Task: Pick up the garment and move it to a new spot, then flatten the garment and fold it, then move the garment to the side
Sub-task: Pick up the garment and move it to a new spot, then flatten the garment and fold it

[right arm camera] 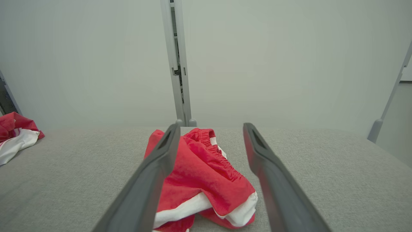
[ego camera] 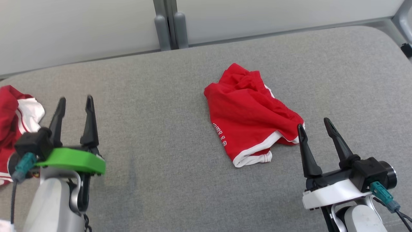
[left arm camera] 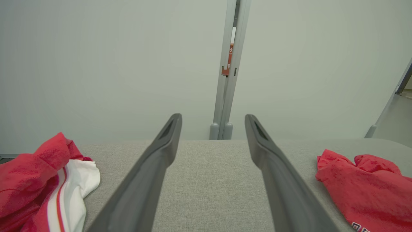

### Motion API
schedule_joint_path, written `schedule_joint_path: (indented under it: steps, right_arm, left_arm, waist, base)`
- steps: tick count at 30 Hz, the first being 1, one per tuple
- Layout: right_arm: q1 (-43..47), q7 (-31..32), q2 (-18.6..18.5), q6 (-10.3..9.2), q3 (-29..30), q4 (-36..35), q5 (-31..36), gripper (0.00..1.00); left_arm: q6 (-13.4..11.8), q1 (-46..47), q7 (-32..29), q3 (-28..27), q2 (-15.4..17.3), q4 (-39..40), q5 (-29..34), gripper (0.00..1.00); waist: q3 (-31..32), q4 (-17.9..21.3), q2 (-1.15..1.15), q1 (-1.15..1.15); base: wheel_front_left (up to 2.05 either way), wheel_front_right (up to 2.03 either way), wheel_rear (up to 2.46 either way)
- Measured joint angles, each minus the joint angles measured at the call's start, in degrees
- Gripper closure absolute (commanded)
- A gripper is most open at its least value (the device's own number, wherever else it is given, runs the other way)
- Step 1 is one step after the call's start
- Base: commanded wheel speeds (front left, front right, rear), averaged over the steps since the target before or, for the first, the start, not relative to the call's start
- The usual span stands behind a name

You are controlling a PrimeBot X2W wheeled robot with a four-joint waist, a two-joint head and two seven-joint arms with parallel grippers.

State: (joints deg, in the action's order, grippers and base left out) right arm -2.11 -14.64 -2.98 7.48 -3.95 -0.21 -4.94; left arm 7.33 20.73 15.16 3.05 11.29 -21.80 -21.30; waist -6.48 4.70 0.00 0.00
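On grey table [ego camera: 161, 106]: crumpled red shorts [ego camera: 248, 112], untouched

L gripper [ego camera: 75, 98], R gripper [ego camera: 313, 122]: fingers [ego camera: 89, 124] spread.

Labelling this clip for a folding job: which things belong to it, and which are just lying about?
Job: red shorts, crumpled mid-table; right gripper, open beside them; left gripper, open; grey fabric table.
Lying about: red-and-white garment bunched at the table's left edge; pale wall panels behind.
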Motion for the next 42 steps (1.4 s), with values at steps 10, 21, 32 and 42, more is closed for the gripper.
schedule_joint_path:
  steps: [10, 21, 32, 42]
  right_arm:
    - [2.04, -0.09, 0.05, 0.00, 0.08, 2.15, 0.00, 0.00]
    - [3.41, -0.09, 0.09, 0.00, 0.12, 2.70, -0.45, 0.00]
    - [4.17, -0.09, 0.10, 0.00, 0.33, 2.82, -0.52, 0.00]
    - [4.38, -0.07, 0.10, 0.00, 0.69, 3.14, -0.96, 0.00]
  left_arm:
    - [0.00, -9.22, -0.01, -0.14, -0.12, 3.53, 0.34, 0.00]
    - [0.00, -15.58, -0.01, -2.29, -0.43, 7.98, 1.13, 0.00]
    - [0.00, -17.84, 0.00, -1.72, -0.57, 9.66, 3.55, 0.00]
    - [0.00, -17.84, 0.00, -2.10, -0.87, 9.70, 3.94, 0.00]
  waist:
    - [5.09, -0.92, 0.00, 0.00]
    - [8.03, -3.02, 0.00, 0.00]
    - [8.10, -4.56, 0.00, 0.00]
    - [8.00, -5.14, 0.00, 0.00]
  base:
    - [0.00, 0.00, 0.00]
    - [0.00, 0.00, 0.00]
    - [0.00, 0.00, 0.00]
    - [0.00, 0.00, 0.00]
